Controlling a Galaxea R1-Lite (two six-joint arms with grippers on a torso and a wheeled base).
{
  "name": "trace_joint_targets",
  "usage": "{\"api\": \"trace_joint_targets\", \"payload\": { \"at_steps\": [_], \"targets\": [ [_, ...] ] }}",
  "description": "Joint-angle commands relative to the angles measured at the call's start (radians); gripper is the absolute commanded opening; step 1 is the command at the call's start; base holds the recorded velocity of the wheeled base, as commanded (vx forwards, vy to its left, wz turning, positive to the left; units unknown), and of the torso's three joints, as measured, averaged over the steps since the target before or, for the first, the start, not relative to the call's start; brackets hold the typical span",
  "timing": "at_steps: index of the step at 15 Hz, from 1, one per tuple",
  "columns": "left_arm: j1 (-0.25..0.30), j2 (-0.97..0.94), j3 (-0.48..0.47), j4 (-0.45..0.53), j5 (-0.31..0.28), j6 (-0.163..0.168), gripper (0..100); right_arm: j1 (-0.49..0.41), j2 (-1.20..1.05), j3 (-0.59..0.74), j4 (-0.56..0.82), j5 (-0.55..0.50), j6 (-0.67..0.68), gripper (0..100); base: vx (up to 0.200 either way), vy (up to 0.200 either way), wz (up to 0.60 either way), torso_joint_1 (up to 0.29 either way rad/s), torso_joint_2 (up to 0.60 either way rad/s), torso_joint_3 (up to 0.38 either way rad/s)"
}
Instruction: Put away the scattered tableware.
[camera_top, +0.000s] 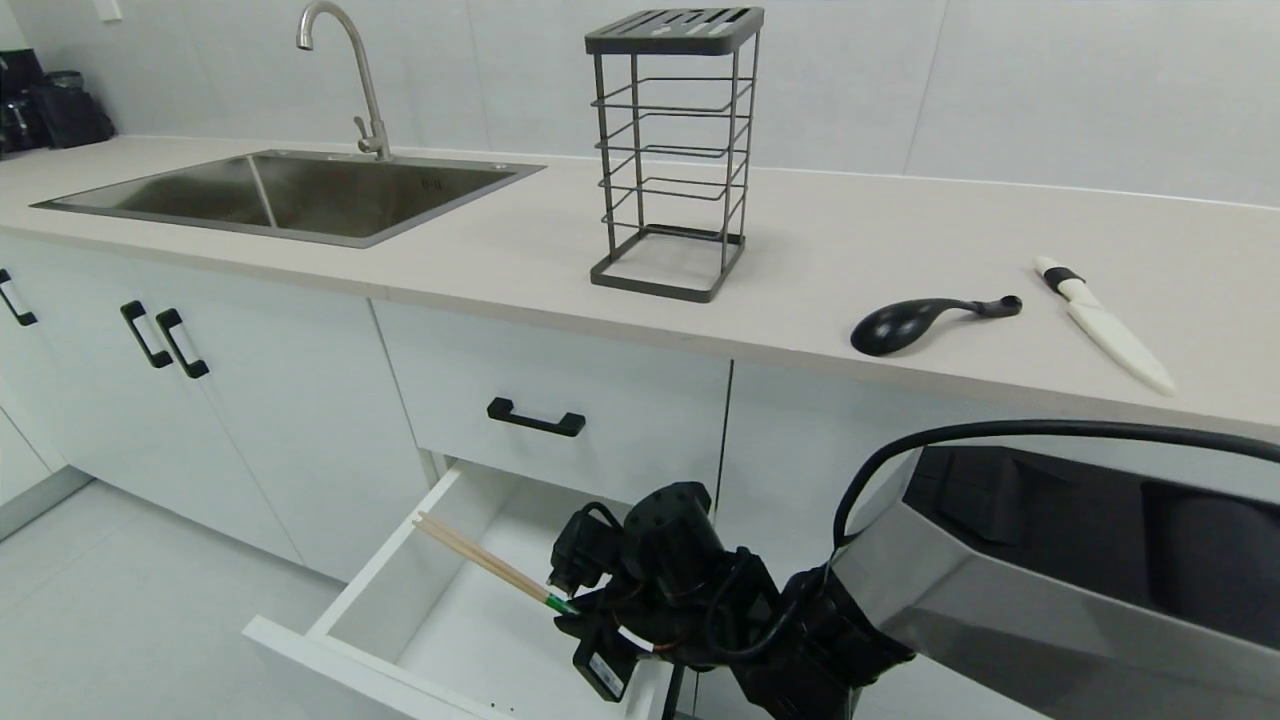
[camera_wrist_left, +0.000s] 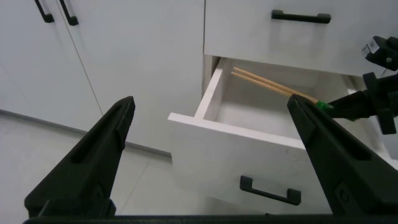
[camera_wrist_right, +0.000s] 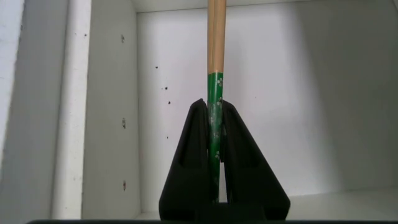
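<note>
Your right gripper (camera_top: 570, 605) has the chopsticks (camera_top: 480, 555) over the open drawer (camera_top: 350, 590).

The counter (camera_top: 880, 230) runs above the drawer. The sink (camera_top: 300, 190) is set in it up and to the left of the drawer, and the wire rack (camera_top: 675, 150) stands almost straight above the drawer. Up and to the right of the drawer, the white knife (camera_top: 1105, 325) and the black spoon (camera_top: 925, 320) lie on the counter, the spoon nearer the drawer. The right gripper's fingers are clamped on the chopsticks' green ends, with the bare ends slanting over the drawer's inside. Your left gripper (camera_wrist_left: 211, 102) hangs in front of the drawer, fingers spread wide apart.
</note>
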Motion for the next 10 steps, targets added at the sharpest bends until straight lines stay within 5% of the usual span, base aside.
{"api": "trace_joint_targets", "payload": {
  "at_steps": [1, 10],
  "targets": [
    [0.000, 0.001, 0.000, 0.000, 0.000, 0.000, 100, 0.001, 0.010, -0.026, 0.006, -0.008, -0.001, 0, 0.000, 0.000, 0.00, -0.207, 0.42, 0.203],
    [0.000, 0.001, 0.000, 0.000, 0.000, 0.000, 100, 0.001, -0.027, -0.170, 0.169, -0.020, -0.100, 0, 0.000, 0.000, 0.00, -0.032, 0.09, 0.033]
  ]
}}
